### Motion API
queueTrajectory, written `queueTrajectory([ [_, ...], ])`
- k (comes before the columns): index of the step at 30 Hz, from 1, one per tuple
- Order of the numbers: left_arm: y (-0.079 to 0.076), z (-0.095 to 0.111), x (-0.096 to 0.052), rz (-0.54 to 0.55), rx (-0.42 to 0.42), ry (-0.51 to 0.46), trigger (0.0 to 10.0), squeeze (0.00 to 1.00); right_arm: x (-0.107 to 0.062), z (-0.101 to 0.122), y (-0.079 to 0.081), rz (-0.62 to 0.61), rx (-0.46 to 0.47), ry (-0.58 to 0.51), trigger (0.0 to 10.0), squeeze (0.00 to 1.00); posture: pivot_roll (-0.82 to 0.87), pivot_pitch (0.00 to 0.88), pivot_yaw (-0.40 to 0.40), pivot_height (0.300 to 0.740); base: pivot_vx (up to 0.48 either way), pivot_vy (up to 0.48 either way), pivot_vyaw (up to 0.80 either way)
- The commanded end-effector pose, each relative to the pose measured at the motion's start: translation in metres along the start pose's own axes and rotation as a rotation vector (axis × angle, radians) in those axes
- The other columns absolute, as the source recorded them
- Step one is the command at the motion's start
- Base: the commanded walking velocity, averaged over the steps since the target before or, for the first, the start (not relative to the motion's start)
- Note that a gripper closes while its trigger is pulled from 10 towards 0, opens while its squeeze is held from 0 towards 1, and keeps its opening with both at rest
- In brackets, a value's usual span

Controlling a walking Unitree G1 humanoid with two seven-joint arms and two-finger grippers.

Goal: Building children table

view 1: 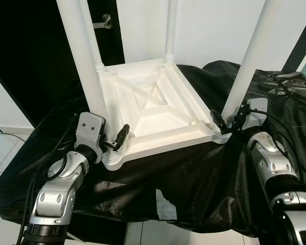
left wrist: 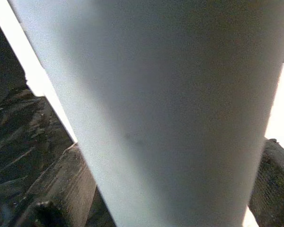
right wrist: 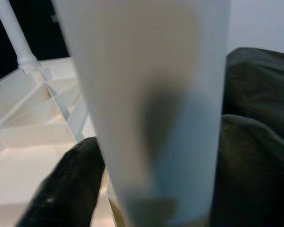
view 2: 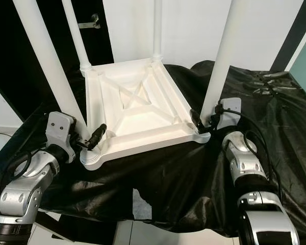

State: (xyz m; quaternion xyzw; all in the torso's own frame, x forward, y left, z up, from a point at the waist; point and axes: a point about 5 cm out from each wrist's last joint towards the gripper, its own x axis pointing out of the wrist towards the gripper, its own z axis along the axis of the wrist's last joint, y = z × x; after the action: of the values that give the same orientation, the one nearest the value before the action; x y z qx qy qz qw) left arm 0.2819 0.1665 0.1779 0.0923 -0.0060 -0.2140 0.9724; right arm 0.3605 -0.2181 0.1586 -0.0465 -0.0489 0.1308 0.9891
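Observation:
A white children's table (view 1: pixel 153 109) lies upside down on a black cloth (view 1: pixel 194 173), with its legs pointing up. My left gripper (view 1: pixel 112 136) is at the base of the near-left leg (view 1: pixel 81 61), shut on it; one black finger (view 1: pixel 121 133) shows on the inner side. In the left wrist view this leg (left wrist: pixel 165 113) stands close between dark fingers (left wrist: pixel 52 198). My right gripper (view 1: pixel 228 122) is shut on the base of the near-right leg (view 1: pixel 247 61). In the right wrist view a finger (right wrist: pixel 66 184) presses against that leg (right wrist: pixel 151 109). The two far legs (view 1: pixel 169 30) stand upright at the back corners.
The black cloth covers the whole work surface and hangs over its front edge, with a pale torn patch (view 1: pixel 166 204) near the front. Cables (view 1: pixel 285 81) lie at the back right. A dark door with a metal handle (view 1: pixel 106 20) stands behind, beside a white wall. Tiled floor (view 1: pixel 2 148) lies left.

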Motion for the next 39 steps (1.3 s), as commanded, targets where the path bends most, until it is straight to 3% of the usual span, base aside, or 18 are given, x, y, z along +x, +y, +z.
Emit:
queueTrajectory([
  [1, 0.0, -0.003, 0.001, 0.047, -0.002, 0.016, 10.0, 0.0, 0.001, 0.002, -0.004, 0.018, -0.002, -0.009, 4.5, 0.0, 0.02, 0.045, 0.012, 0.74, 0.0, 0.0, 0.0],
  [2, -0.001, -0.003, 0.001, 0.045, -0.001, 0.016, 10.0, 0.0, 0.002, 0.002, -0.004, 0.025, -0.01, -0.012, 4.5, 0.0, 0.02, 0.045, 0.012, 0.74, 0.0, 0.0, 0.0],
  [3, -0.001, -0.003, 0.001, 0.043, 0.0, 0.017, 10.0, 0.0, 0.004, 0.003, -0.005, 0.032, -0.006, -0.012, 0.0, 0.0, 0.02, 0.047, 0.015, 0.74, 0.0, 0.0, 0.0],
  [12, 0.001, -0.004, -0.001, 0.043, 0.011, 0.013, 10.0, 0.0, 0.008, 0.006, -0.003, 0.088, 0.013, -0.033, 0.0, 0.0, 0.02, 0.047, 0.009, 0.74, 0.0, 0.0, 0.0],
  [13, 0.003, -0.004, -0.002, 0.046, 0.008, 0.01, 8.7, 0.0, 0.006, 0.007, 0.002, 0.109, 0.014, -0.053, 0.0, 0.0, 0.03, 0.045, 0.002, 0.74, 0.0, 0.0, 0.0],
  [16, 0.006, -0.004, -0.003, 0.049, 0.002, 0.007, 8.7, 0.0, 0.004, 0.007, 0.008, 0.133, 0.012, -0.076, 0.0, 0.0, 0.03, 0.045, 0.002, 0.74, 0.0, 0.0, 0.0],
  [17, 0.01, -0.004, -0.004, 0.063, 0.014, 0.01, 9.5, 0.0, 0.003, 0.009, 0.012, 0.134, 0.003, -0.092, 0.0, 0.0, 0.03, 0.045, -0.001, 0.74, 0.0, 0.0, 0.0],
  [19, 0.015, -0.005, -0.004, 0.078, 0.028, 0.014, 9.5, 0.0, 0.001, 0.012, 0.017, 0.129, -0.004, -0.115, 0.0, 0.0, 0.03, 0.043, -0.007, 0.74, 0.0, 0.0, 0.0],
  [20, 0.017, -0.005, -0.005, 0.082, 0.033, 0.014, 5.0, 0.0, -0.001, 0.014, 0.019, 0.127, -0.014, -0.122, 0.0, 0.0, 0.03, 0.043, -0.007, 0.74, 0.0, 0.0, 0.0],
  [22, 0.019, -0.005, -0.004, 0.086, 0.036, 0.015, 5.4, 0.0, -0.002, 0.015, 0.021, 0.127, -0.02, -0.132, 0.0, 0.0, 0.03, 0.042, -0.012, 0.74, 0.0, 0.0, 0.0],
  [23, 0.023, -0.007, -0.004, 0.095, 0.042, 0.017, 4.7, 0.0, -0.007, 0.019, 0.027, 0.128, -0.036, -0.144, 0.0, 0.0, 0.03, 0.043, -0.019, 0.74, 0.0, 0.0, 0.0],
  [25, 0.024, -0.007, -0.004, 0.098, 0.045, 0.018, 4.7, 0.0, -0.008, 0.02, 0.029, 0.126, -0.046, -0.146, 0.0, 0.0, 0.03, 0.043, -0.019, 0.74, 0.0, 0.0, 0.0],
  [26, 0.025, -0.008, -0.004, 0.1, 0.047, 0.02, 9.3, 0.0, -0.011, 0.021, 0.032, 0.126, -0.051, -0.146, 0.0, 0.0, 0.03, 0.042, -0.026, 0.74, 0.0, 0.0, 0.0],
  [28, 0.026, -0.008, -0.004, 0.101, 0.05, 0.019, 9.1, 0.0, -0.014, 0.022, 0.034, 0.12, -0.059, -0.143, 0.0, 0.0, 0.03, 0.043, -0.029, 0.74, 0.0, 0.0, 0.0],
  [30, 0.027, -0.01, -0.005, 0.105, 0.052, 0.02, 10.0, 0.0, -0.022, 0.024, 0.04, 0.117, -0.067, -0.146, 0.0, 0.0, 0.02, 0.043, -0.035, 0.74, 0.0, 0.0, 0.0],
  [39, 0.026, -0.015, -0.006, 0.115, 0.053, 0.025, 10.0, 0.0, -0.051, 0.024, 0.054, 0.043, -0.045, -0.129, 0.0, 0.0, 0.01, 0.051, -0.047, 0.74, 0.0, 0.0, 0.0],
])
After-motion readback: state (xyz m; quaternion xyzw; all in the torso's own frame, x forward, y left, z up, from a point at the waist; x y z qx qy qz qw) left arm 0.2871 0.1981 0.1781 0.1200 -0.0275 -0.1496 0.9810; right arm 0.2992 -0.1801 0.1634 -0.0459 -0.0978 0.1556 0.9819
